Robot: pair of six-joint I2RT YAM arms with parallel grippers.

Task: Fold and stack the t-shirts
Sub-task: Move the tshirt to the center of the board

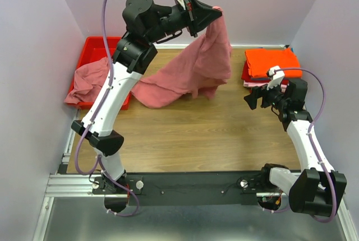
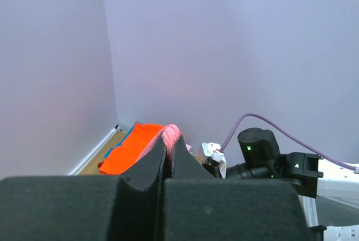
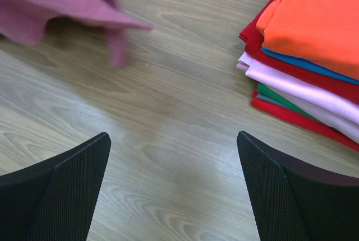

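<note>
— So, where is the rose-pink t-shirt (image 1: 196, 67) at this point?

— Up in the air, mostly. The left gripper (image 1: 210, 14) is pinched tight on one edge of it, high over the far side of the desk (image 1: 196, 134). The cloth hangs down in a long drape, and its low end trails on the wood near the red bin (image 1: 95, 47).

— And the other arm?

— The right gripper (image 3: 174, 185) hovers low with its fingers wide apart and holds nothing. It sits just beside the folded stack (image 3: 314, 39) at the far right, orange shirt on top.

— How do you expect that fabric to behave?

— Light and limp, I'd say. It has no stiffness at all, so it will sag, swing and bunch wherever it isn't supported. A single pinch lets it twist into a rope. It shouldn't slip out of a firm grip, and nothing about it is fragile.

— Where would you take hold, then?

— Probably a second corner or a shoulder seam along the same edge, so two holds can spread it flat. Which part the left fingers have, I can't tell; the folds hide it.

— Anything else waiting?

— Another pink shirt (image 1: 90, 78) spills over the bin's rim.
</note>
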